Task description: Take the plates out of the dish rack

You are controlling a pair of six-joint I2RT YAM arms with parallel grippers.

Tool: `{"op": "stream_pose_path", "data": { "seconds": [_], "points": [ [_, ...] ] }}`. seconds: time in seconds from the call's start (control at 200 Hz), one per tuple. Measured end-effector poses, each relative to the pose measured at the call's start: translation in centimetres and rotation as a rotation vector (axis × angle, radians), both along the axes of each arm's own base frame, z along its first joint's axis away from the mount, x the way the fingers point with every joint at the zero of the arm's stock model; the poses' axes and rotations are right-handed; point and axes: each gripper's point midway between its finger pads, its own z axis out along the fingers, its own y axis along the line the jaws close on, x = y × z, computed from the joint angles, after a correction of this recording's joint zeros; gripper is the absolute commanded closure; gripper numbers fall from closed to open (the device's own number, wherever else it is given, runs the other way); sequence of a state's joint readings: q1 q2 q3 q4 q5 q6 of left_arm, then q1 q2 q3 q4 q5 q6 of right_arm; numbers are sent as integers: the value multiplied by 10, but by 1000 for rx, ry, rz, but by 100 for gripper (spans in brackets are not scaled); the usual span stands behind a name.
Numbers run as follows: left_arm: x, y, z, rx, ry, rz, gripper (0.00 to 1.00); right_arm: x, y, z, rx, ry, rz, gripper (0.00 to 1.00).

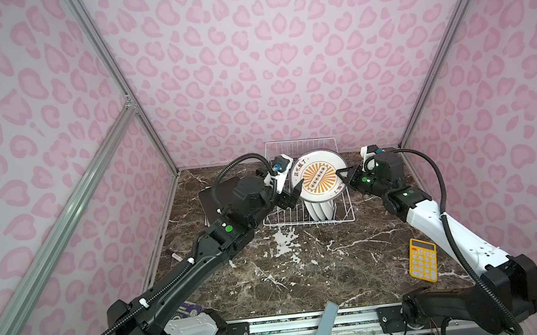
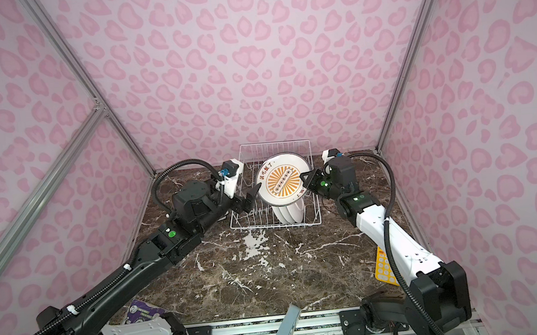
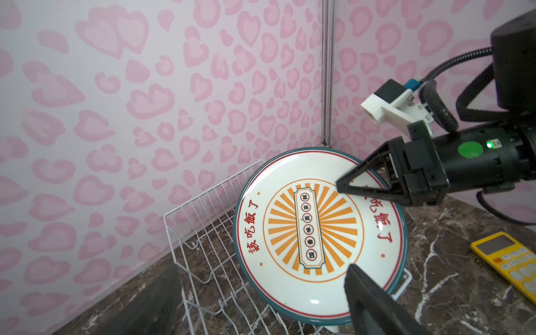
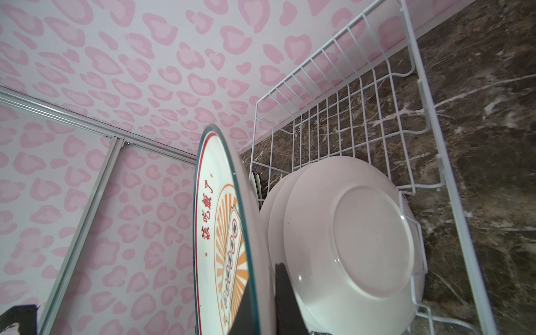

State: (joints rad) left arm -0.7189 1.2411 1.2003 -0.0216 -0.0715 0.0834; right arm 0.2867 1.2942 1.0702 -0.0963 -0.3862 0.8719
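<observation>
- The printed round plate (image 1: 316, 177) hangs tilted above the dish rack (image 1: 309, 223), pinched at a single spot on its rim. On a thin, glossy edge such a bite could let it pivot or slide out and drop onto the three round plates (image 1: 323, 210) standing on edge in the front part of the rack.
- A swing of the held plate could knock those standing plates, which lean close together, and tip them over.
- The left end effector (image 1: 292, 194) sits just beside the opposite rim of the plate. A careless approach could nudge the plate and twist it in the other grip, or snag the rack's side wire.
- Carried leftward, the plate could strike the dark square plate (image 1: 211, 197) lying on the tabletop (image 1: 304, 272) beyond the left arm.
- Right end effector (image 1: 343, 177): clenched on the printed plate's rim, one finger across the face and the other behind it.
- Left end effector: jaws spread wide, nothing between them. Whether one of its fingers (image 3: 374, 301) touches the plate I cannot tell.
</observation>
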Motion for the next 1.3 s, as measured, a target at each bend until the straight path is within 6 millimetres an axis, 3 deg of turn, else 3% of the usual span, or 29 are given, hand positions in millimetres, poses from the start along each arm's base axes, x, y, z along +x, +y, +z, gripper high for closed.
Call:
{"op": "stream_pose_path", "data": {
  "seconds": [0.265,0.48,0.885,1.3],
  "points": [
    [23,21,-3,-261,238,-39,11,-3,3,-3,19,5,15,100],
    [48,25,-35,-389,479,-47,11,-5,9,-2,55,1,47,100],
    [53,-7,-90,-418,812,-159,17,-5,16,-6,87,13,76,100],
    [53,-23,-108,-432,932,-230,29,2,24,-15,117,35,104,100]
  ]
}}
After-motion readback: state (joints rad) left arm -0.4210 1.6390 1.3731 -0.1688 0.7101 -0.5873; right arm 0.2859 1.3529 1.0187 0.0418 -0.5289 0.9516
